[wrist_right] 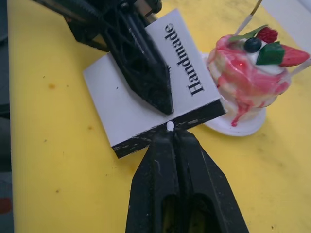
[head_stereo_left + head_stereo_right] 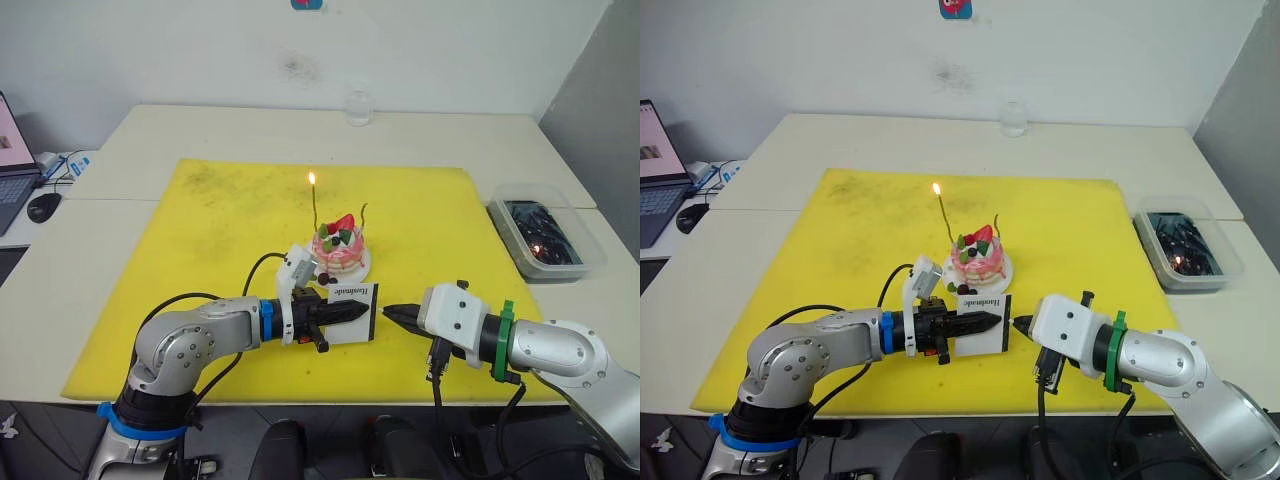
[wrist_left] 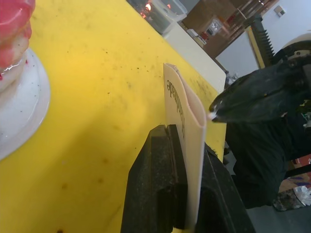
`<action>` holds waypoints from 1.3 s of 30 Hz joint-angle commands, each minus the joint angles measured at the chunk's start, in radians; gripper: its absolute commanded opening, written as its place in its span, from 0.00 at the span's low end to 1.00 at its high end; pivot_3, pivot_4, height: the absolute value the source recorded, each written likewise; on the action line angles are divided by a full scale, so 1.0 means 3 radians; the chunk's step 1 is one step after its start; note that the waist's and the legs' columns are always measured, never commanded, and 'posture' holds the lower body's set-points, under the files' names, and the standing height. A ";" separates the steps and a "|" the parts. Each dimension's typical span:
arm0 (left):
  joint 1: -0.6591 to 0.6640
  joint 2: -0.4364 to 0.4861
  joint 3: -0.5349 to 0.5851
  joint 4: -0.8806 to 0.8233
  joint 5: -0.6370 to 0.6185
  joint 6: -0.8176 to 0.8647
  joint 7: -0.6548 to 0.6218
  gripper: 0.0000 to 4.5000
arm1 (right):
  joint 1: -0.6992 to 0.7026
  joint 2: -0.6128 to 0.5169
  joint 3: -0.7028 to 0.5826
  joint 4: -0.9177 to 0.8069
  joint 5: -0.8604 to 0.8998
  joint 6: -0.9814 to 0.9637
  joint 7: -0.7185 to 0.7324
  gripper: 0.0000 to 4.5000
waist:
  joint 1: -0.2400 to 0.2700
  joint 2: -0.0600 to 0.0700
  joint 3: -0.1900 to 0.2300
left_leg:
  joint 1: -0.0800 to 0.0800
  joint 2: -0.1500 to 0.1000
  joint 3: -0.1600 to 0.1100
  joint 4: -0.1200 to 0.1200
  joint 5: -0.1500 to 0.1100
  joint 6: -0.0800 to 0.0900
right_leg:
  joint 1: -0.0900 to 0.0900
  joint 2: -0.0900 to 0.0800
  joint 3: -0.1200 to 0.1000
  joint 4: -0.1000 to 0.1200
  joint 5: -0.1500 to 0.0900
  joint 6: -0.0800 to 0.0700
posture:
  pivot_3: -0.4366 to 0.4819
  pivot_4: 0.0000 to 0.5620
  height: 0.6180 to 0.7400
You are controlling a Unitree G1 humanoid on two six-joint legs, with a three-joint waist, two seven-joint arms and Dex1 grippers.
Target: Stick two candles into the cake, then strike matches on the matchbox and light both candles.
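While one candle [image 2: 313, 205] on the cake [image 2: 339, 252] already burns, the second one [image 2: 363, 217] is unlit. The left gripper [image 2: 345, 313] is clamped on the matchbox [image 1: 150, 104] near the tabletop's front edge; the right gripper [image 1: 171, 136], closed on a match [image 1: 170, 126] (white tip only visible), is just short of the striking strip [image 1: 167, 128]. Next, I think, comes a quick firm stroke along it.

match [image 1: 170, 126]: only white tip visible, shaft hidden between right gripper [image 1: 171, 138] fingers
matchbox [image 2: 352, 313]: face partly covered by left gripper [image 2: 352, 312]
laptop [image 2: 12, 170]: cut off at left edge
bin [image 2: 545, 238] contents: too small to tell
unlit candle [image 2: 362, 217]: base hidden behind cake [image 2: 338, 250] toppings
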 commanded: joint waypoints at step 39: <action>-0.0111 0.0053 0.0012 0.0051 -0.0005 -0.0012 -0.0330 0.00 | -0.0215 0.0126 0.0320 0.0322 -0.0440 -0.0442 0.0217 0.01 | -0.0001 0.0000 0.0000 | 0.0001 0.0001 -0.0001 0.0001 0.0000 0.0000 | 0.0000 0.0000 -0.0001 0.0002 0.0001 0.0001 | 0.48 0.27 1.00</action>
